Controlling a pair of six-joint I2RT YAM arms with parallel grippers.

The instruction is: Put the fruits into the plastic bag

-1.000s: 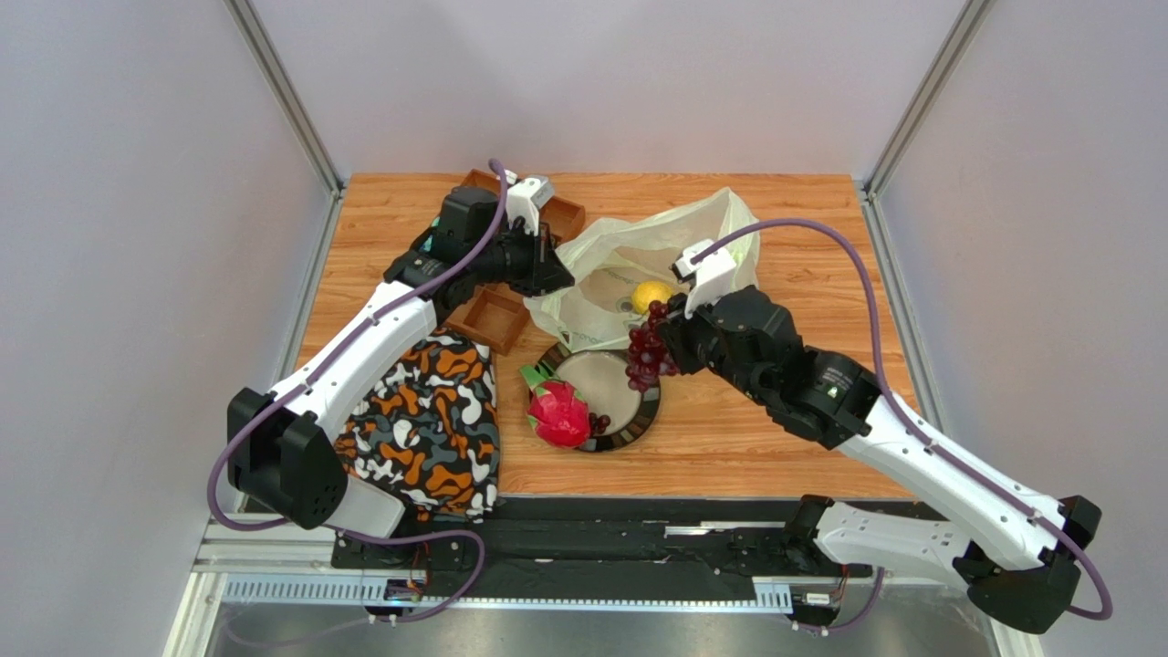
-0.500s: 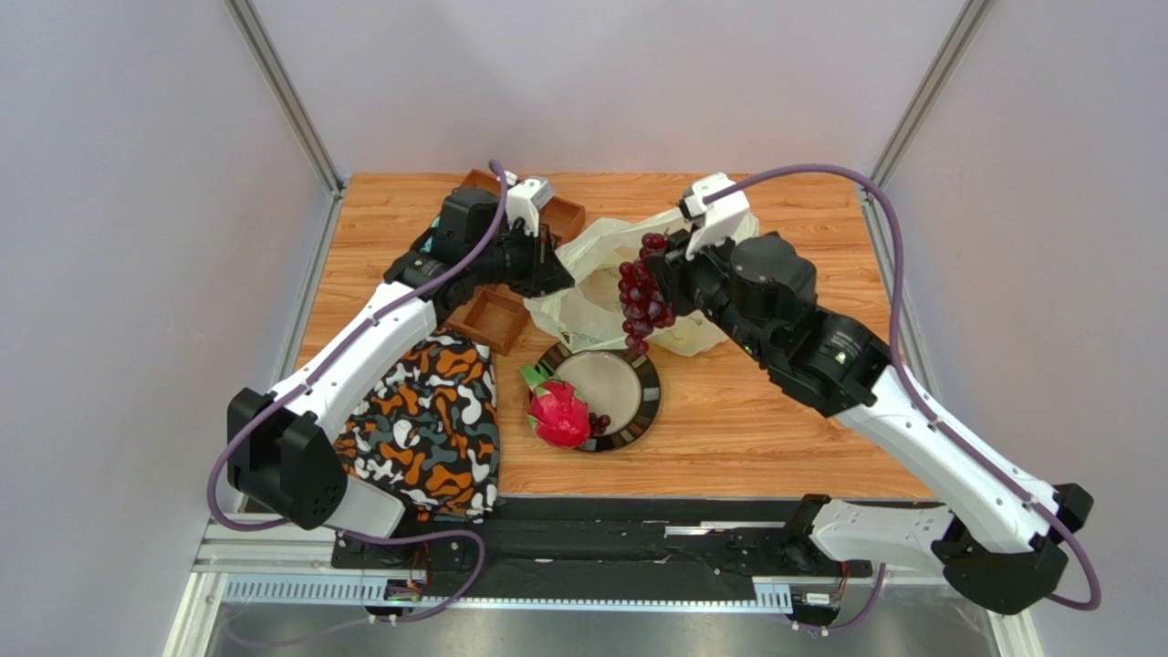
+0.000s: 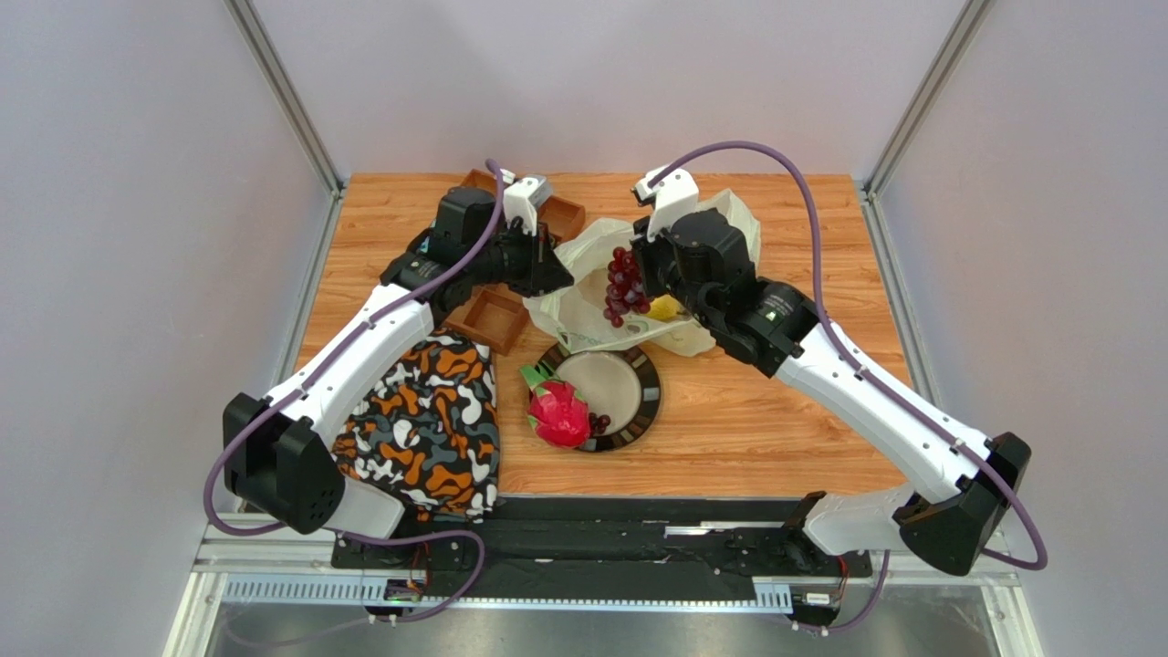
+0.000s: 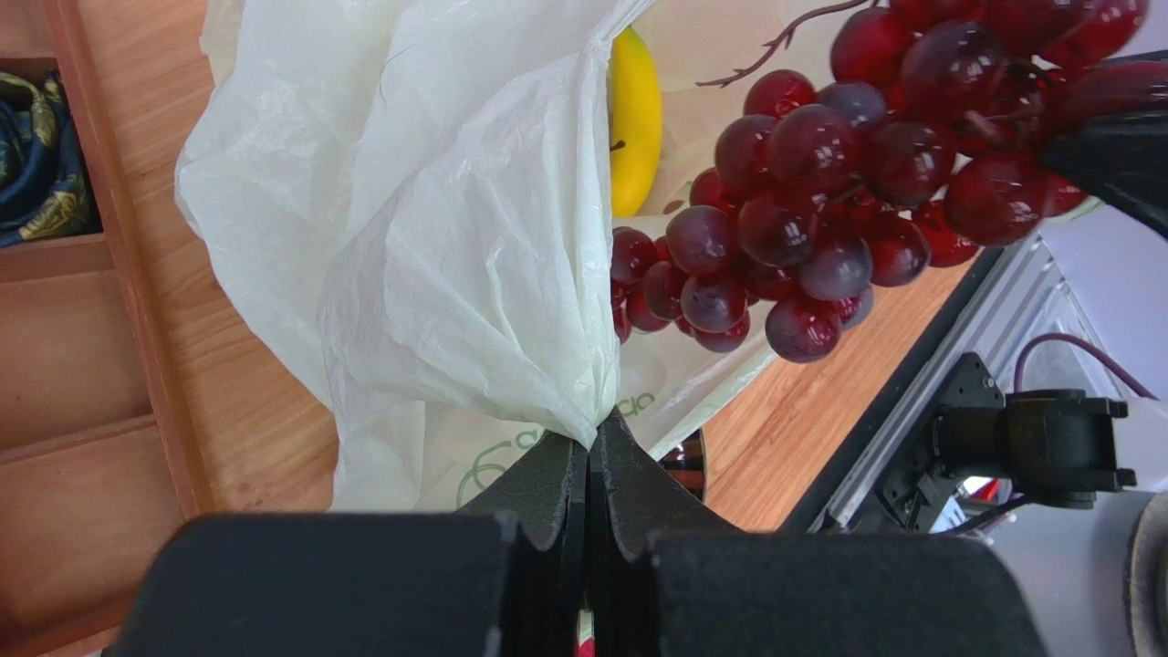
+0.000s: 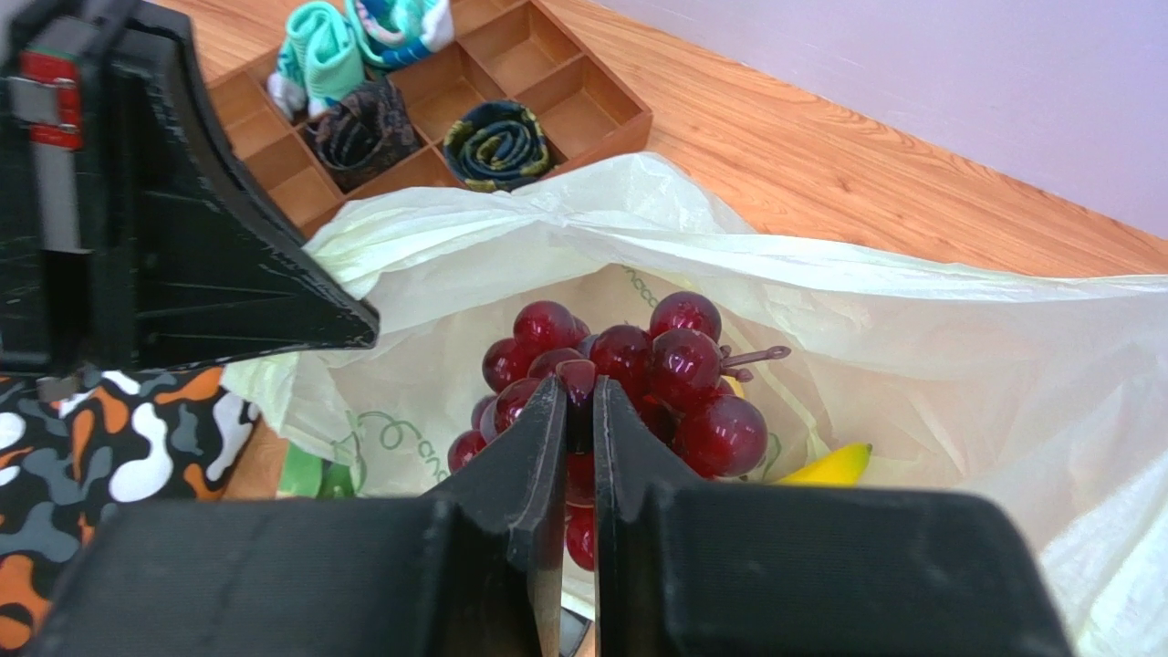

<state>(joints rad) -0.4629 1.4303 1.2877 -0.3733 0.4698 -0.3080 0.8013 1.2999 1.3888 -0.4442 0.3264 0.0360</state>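
The pale yellow-green plastic bag point(image 3: 724, 219) lies at the back middle of the table. My left gripper point(image 3: 554, 266) is shut on the bag's rim point(image 4: 549, 370) and holds its mouth up and open. My right gripper point(image 3: 642, 271) is shut on the dark purple grape bunch point(image 3: 623, 288), which hangs over the open mouth point(image 5: 645, 377). The grapes also show in the left wrist view point(image 4: 823, 205). A yellow banana point(image 4: 634, 117) lies inside the bag, its tip showing in the right wrist view point(image 5: 830, 468). The pink-red dragon fruit point(image 3: 560, 414) rests on the dark plate point(image 3: 645, 400). The small round yellow fruit is partly hidden in the bag.
A wooden compartment tray point(image 3: 491, 319) with rolled cloths point(image 5: 494, 144) stands left of and behind the bag. The orange-black-white patterned cloth point(image 3: 425, 418) lies at the front left. A loose grape or two point(image 3: 599, 424) sits on the plate beside the dragon fruit.
My right gripper has lifted the grape bunch from the plate's edge and carried it back, over the bag's mouth. My left gripper has stayed put, holding the bag.
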